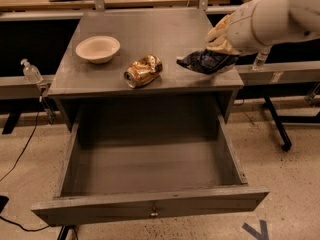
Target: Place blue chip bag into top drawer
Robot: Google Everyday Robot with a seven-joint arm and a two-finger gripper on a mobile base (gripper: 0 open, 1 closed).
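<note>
Blue chip bag [202, 62] is pinched in the closed gripper [217, 46] at the cabinet top [150, 29] right edge. Carrying step, I think: next move it down over the open top drawer [150, 204] – then release

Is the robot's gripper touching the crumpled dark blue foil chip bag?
Touching. The camera view shows the gripper, above the cabinet top at its right edge, clamped on the blue chip bag.

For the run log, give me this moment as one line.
phase: carry | pincer: above right side of cabinet top, shut on blue chip bag | top drawer: open | can, bowl: on cabinet top
</note>
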